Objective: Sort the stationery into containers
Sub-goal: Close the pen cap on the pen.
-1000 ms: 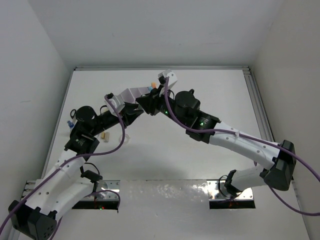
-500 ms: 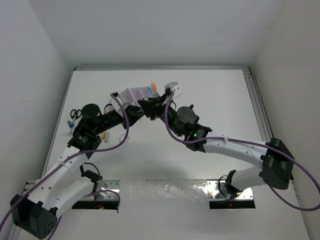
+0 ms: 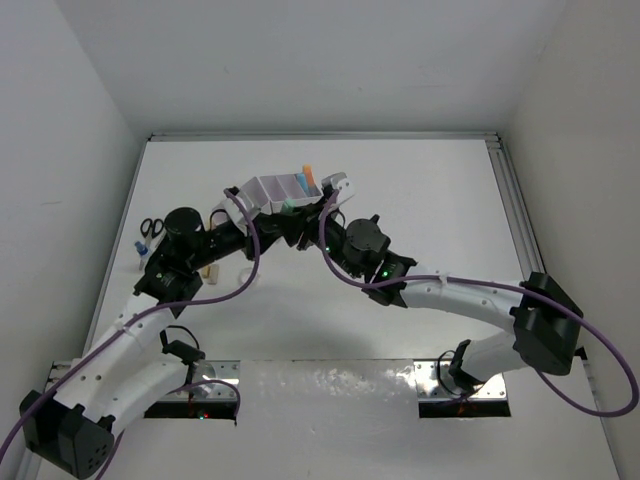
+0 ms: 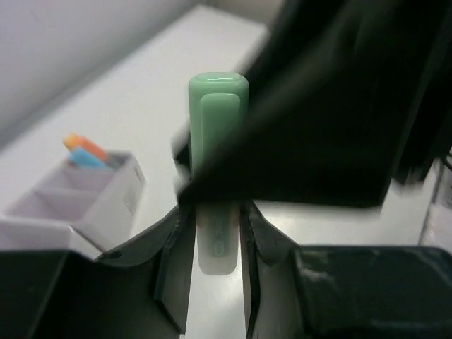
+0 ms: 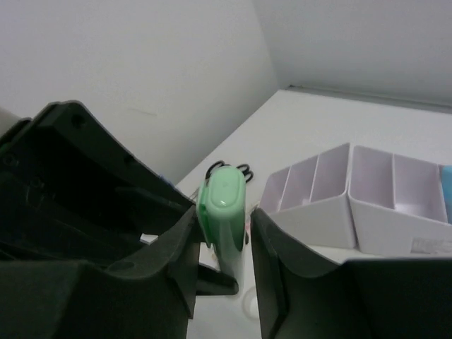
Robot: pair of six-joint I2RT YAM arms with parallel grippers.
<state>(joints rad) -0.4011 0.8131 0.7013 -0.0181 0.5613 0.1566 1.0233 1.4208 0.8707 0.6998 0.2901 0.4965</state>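
Note:
A pastel pen with a green cap (image 4: 217, 113) stands between the fingers of my left gripper (image 4: 217, 220), which is shut on its pale barrel. My right gripper (image 5: 224, 220) straddles the pen's green cap (image 5: 224, 201). Its jaws are open, with a gap showing on the right side of the cap. From above, the two grippers (image 3: 268, 228) (image 3: 300, 222) meet nose to nose just in front of the lilac-white organiser (image 3: 270, 187). An orange and a blue piece (image 3: 307, 180) stand in its right compartment.
Black-handled scissors (image 3: 148, 227) and a blue-capped bottle (image 3: 140, 245) lie at the left edge of the table. A small beige piece (image 3: 209, 271) and a clear tape ring (image 3: 247, 279) lie under the left arm. The organiser's compartments (image 5: 367, 198) sit behind the right gripper.
The right arm moved down a little, still beside the left gripper at the pen. Its jaws have widened slightly. The left gripper stayed shut on the pen.

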